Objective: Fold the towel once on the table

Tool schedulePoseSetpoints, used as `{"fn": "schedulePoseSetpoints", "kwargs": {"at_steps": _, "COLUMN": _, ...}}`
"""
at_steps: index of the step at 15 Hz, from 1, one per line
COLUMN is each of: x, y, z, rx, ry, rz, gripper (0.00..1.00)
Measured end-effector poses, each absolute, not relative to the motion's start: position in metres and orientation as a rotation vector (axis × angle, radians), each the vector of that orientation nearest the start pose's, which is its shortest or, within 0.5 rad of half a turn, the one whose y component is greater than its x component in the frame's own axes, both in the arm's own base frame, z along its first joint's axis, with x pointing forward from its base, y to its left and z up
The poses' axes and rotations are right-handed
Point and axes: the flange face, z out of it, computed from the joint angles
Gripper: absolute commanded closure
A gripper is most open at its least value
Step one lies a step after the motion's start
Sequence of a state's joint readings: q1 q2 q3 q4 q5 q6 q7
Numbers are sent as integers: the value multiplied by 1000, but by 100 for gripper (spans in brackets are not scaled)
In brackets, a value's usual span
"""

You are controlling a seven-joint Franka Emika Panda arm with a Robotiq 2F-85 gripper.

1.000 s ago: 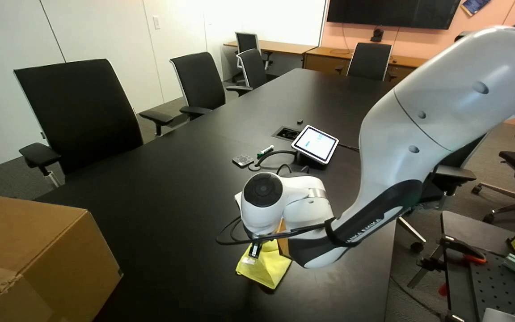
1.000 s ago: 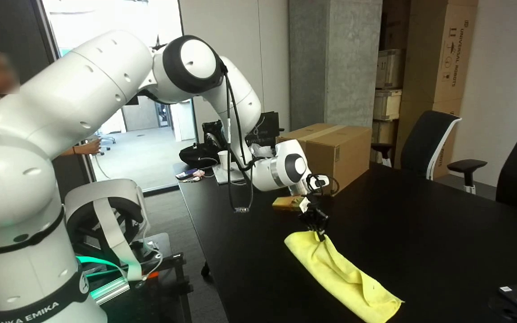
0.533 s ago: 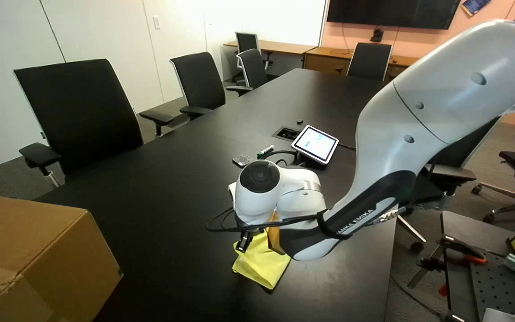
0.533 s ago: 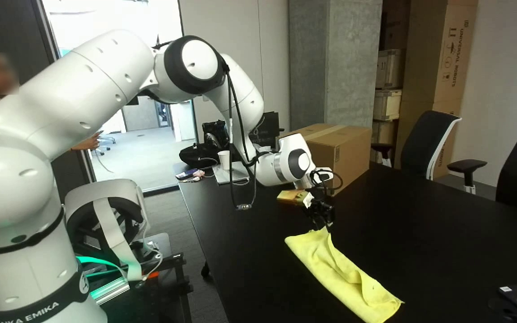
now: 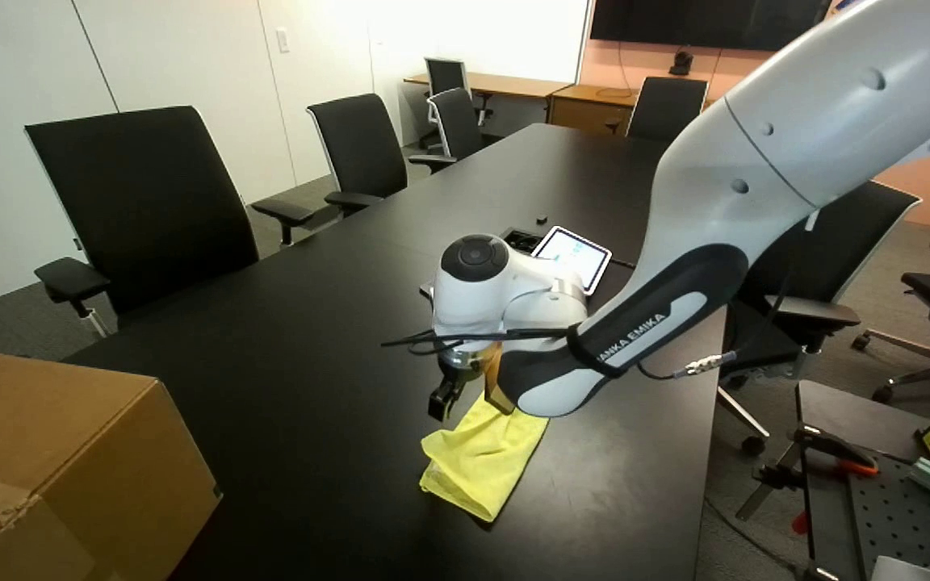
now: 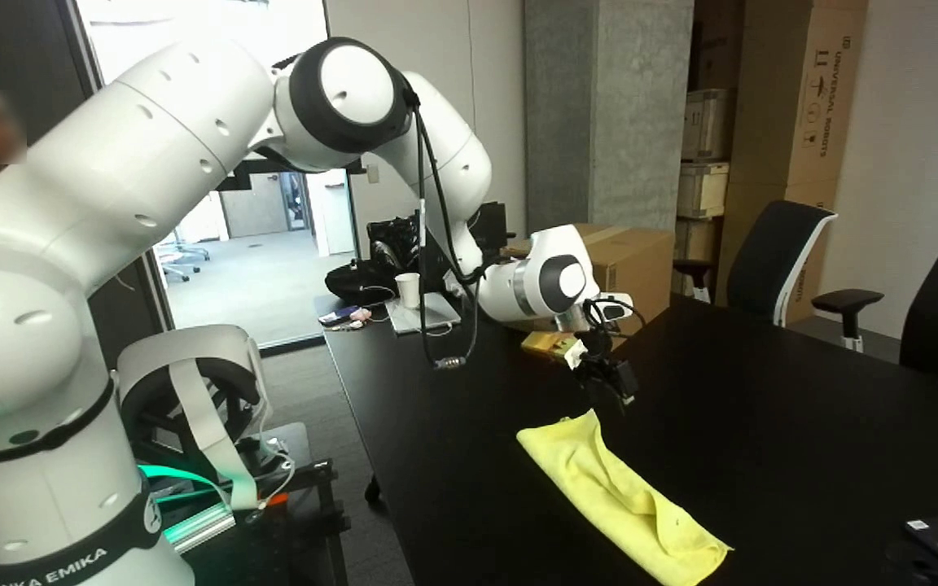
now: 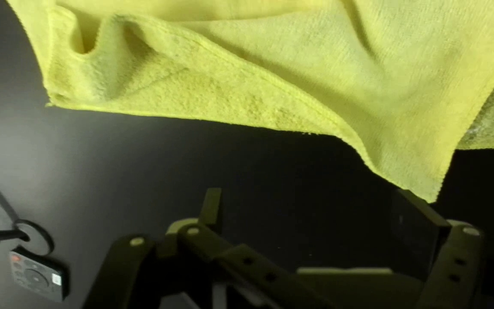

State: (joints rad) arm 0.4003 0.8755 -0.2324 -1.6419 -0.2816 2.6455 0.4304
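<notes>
The towel point(image 6: 615, 496) lies folded over and creased on the tabletop point(image 6: 795, 456). In an exterior view the hand point(image 6: 619, 392) hangs just right of the towel's far end, unclenched (wrist view confirms jaws well apart).

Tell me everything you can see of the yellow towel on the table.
The towel is bright yellow cloth, soft-looking, with a fuzzy face and stitched edges. It lies on the black table, folded over into a long, narrow, wrinkled shape. Its layers don't line up: in the wrist view, a fuzzy strip of the lower layer shows past the upper one's slanting edge, and an upper corner juts out. The open claw hangs near it, apparently not touching.
</notes>
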Motion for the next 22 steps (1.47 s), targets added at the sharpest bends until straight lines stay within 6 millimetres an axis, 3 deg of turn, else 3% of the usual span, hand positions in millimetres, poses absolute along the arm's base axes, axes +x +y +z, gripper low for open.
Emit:
{"fn": "schedulePoseSetpoints", "kwargs": {"at_steps": 4, "x": 655, "y": 90, "z": 176, "rx": -3449, "ry": 85, "rz": -134, "gripper": 0}}
{"fn": "schedulePoseSetpoints", "kwargs": {"at_steps": 7, "x": 620, "y": 55, "z": 218, "rx": -3472, "ry": 225, "rz": 130, "gripper": 0}}
{"fn": "schedulePoseSetpoints", "kwargs": {"at_steps": 11, "x": 568, "y": 28, "z": 269, "rx": -3430, "ry": 265, "rz": 330, "gripper": 0}}
{"fn": "schedulePoseSetpoints", "kwargs": {"at_steps": 16, "x": 505, "y": 7, "z": 334, "rx": -3346, "ry": 301, "rz": 357, "gripper": 0}}
{"fn": "schedulePoseSetpoints", "kwargs": {"at_steps": 22, "x": 432, "y": -6, "z": 404, "rx": -3282, "ry": 269, "rz": 181, "gripper": 0}}
